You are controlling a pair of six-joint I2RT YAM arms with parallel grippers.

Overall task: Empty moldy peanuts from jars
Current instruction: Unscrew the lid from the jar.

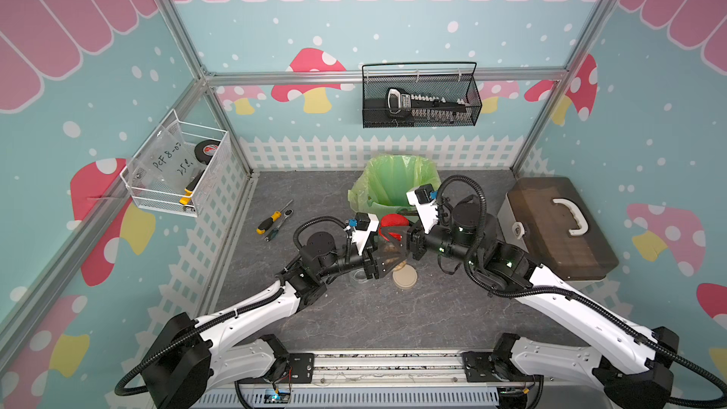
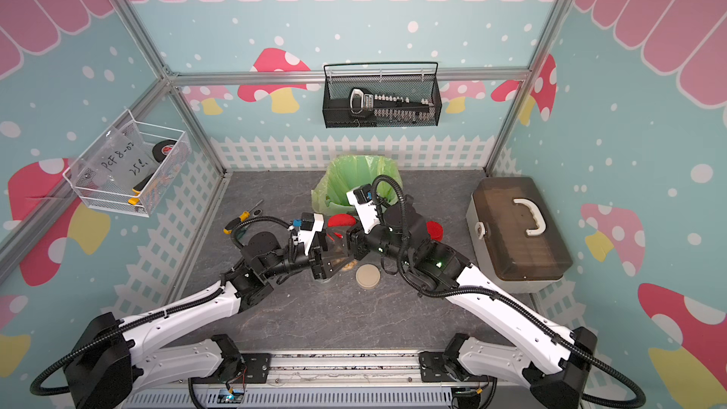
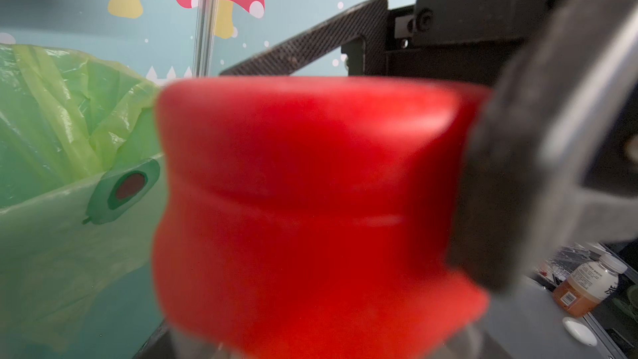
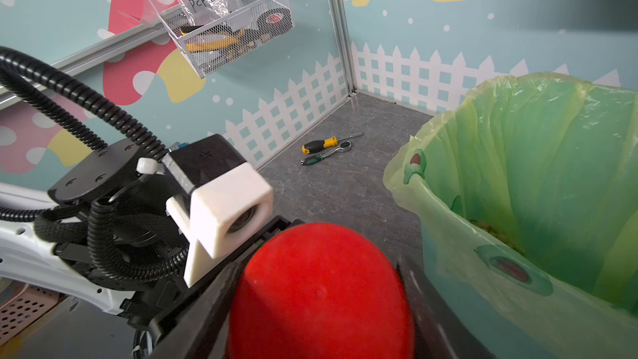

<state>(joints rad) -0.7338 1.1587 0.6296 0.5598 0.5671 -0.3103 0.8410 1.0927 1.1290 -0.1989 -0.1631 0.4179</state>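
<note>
Moldy peanuts are seen inside the green-bagged bin. An apparently emptied jar and beige lid lie on the desk, farther from it. Just before the bin, another jar is gripped by the left fingers, and its red lid, still on, is clamped by the right fingers.

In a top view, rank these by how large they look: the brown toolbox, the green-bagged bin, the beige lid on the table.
1. brown toolbox
2. green-bagged bin, partly hidden
3. beige lid, clearly smallest
</note>
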